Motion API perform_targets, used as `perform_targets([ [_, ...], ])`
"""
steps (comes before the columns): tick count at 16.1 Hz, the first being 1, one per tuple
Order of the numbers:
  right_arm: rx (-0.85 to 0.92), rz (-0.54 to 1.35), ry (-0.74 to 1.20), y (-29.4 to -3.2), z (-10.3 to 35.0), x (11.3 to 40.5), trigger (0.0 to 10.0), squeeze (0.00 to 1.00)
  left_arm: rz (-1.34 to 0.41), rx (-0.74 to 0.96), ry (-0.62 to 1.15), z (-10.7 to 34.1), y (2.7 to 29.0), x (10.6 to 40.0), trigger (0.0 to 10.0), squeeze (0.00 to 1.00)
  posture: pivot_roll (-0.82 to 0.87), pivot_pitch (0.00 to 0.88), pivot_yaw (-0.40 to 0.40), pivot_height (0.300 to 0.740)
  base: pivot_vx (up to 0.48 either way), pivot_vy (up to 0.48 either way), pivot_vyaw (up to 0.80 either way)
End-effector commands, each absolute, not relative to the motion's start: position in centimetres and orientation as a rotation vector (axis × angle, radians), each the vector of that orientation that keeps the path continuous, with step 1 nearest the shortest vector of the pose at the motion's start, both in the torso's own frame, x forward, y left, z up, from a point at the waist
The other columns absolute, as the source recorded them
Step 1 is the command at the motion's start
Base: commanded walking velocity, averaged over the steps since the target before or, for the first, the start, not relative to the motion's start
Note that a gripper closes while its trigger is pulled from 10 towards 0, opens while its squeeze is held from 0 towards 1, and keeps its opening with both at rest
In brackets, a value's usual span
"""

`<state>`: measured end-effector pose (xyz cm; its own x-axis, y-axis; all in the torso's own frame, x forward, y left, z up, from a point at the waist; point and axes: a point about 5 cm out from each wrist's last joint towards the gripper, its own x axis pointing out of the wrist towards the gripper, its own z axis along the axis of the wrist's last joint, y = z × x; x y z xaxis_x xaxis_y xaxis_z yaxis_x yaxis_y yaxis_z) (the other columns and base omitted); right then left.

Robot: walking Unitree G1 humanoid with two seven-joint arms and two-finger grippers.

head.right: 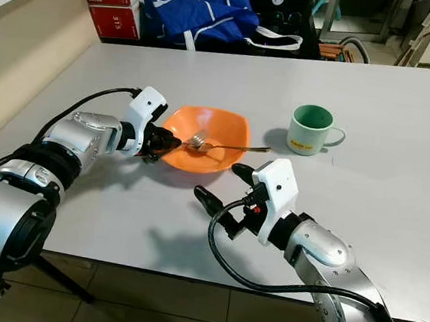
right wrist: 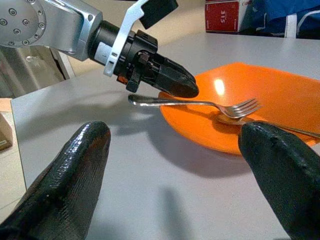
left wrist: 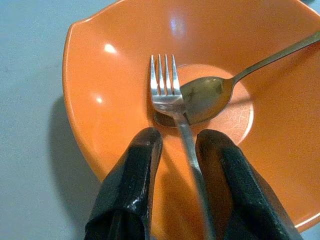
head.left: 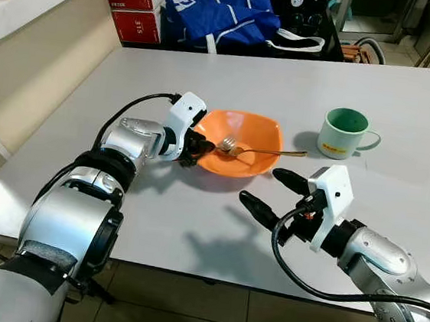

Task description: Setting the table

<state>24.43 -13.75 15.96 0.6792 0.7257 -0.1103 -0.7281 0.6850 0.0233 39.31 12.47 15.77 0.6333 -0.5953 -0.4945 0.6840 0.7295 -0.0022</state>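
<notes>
While the left tool (head.left: 195, 148) is open around the fork (left wrist: 172, 105) over the orange bowl (head.left: 258, 129), the right tool (head.left: 275, 193) hovers open nearby.

A pale grey surface (head.left: 192, 228) is stretching out ahead and carrying two things directly. An orange bowl (head.left: 241, 129) is sitting near the middle of it, upright, and casting a soft shadow toward the near edge. A pale green mug (head.left: 341, 133) with a yellow mark on its side is standing upright well apart from the bowl, on the right, its handle pointing further right. The stretch of surface between bowl and mug is lying bare. Darker shadows are falling across the near part, close to the front edge.
</notes>
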Motion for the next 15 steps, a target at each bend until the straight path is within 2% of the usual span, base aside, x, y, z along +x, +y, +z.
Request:
perform_targets([
  [1,-0.026,0.834,0.092,-13.2,16.4,24.1,10.0,0.0,-0.72,0.206,0.478,16.6,12.8,39.7,10.0,1.0,-0.35,0.024,0.182,0.74,0.0,0.0,0.0],
  [5,-0.033,0.82,0.082,-13.2,16.4,24.3,10.0,0.0,-0.672,0.187,0.361,19.3,13.2,40.6,10.0,1.0,-0.34,0.019,0.177,0.74,0.0,0.0,0.0],
  [7,-0.042,0.802,0.071,-13.3,16.4,24.5,10.0,0.0,-0.684,0.158,0.319,19.9,13.2,40.6,10.0,0.66,-0.34,0.014,0.173,0.74,0.0,0.0,0.0],
  [8,-0.049,0.791,0.065,-13.4,16.3,24.7,10.0,0.0,-0.698,0.149,0.288,20.1,13.0,40.6,10.0,0.0,-0.33,0.013,0.171,0.74,0.0,0.0,0.0],
  [12,-0.057,0.769,0.055,-13.3,15.9,25.1,10.0,0.0,-0.708,0.093,0.165,21.1,13.1,39.8,10.0,0.0,-0.3,0.0,0.174,0.74,0.0,0.0,0.0],
  [15,-0.061,0.731,0.034,-13.3,15.6,25.5,10.0,0.0,-0.619,0.036,0.057,21.2,13.7,38.1,10.0,0.0,-0.28,0.0,0.169,0.74,0.0,0.0,0.0],
])
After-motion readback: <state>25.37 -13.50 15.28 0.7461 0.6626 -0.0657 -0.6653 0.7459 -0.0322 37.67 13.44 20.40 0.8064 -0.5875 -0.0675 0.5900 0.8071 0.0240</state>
